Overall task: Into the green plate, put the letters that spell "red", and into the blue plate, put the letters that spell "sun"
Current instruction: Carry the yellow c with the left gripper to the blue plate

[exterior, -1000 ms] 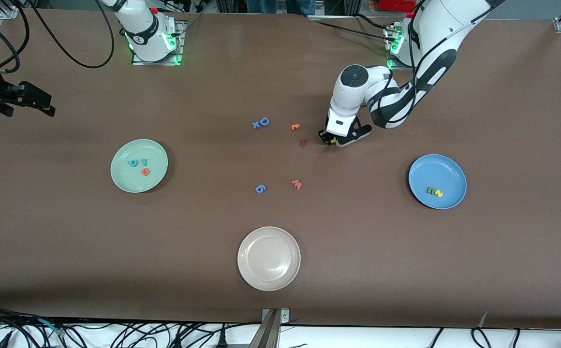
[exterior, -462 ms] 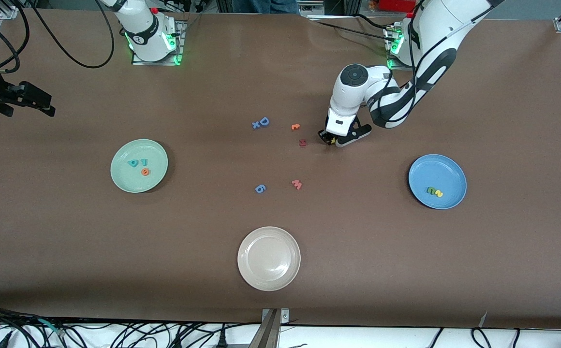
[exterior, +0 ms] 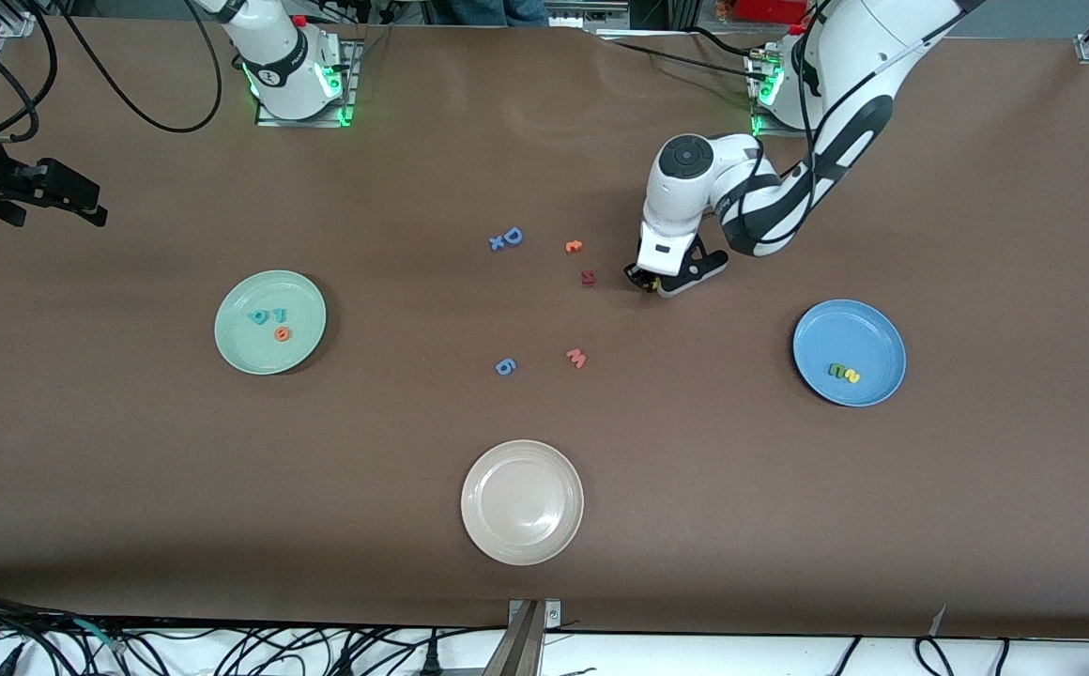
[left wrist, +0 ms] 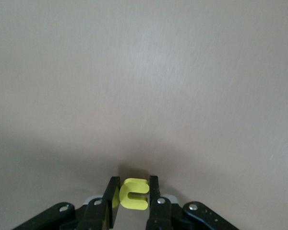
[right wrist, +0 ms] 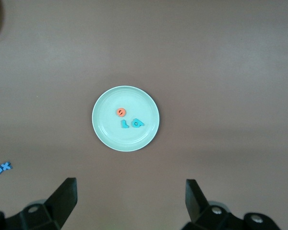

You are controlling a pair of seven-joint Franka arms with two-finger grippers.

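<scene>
Left wrist view shows the left pincer [left wrist: 132,199] pressed together on a small yellow letter [left wrist: 133,194], held low over the bare middle of the worktop [exterior: 976,188], probably so that it can be carried to the blue plate [exterior: 873,329]. Its shape suggests the "n", though this cannot be confirmed.

Front view places the blue plate toward the left arm's end of the worktop; it holds two letters, one green [exterior: 835,370] and one yellow [exterior: 851,376], so "sun" appears one letter short.

The green plate [exterior: 244,291] lies toward the right arm's end and holds three letters: two teal [exterior: 268,316] and one orange [exterior: 282,333]. "Red" appears complete.

The right pincer [right wrist: 130,199] waits, spread wide and holding nothing, high over the worktop to the side of the green plate.

Counts: three plates, including one cream-white plate [exterior: 522,502] near the front edge; six loose letters mid-worktop, which the task does not require.
</scene>
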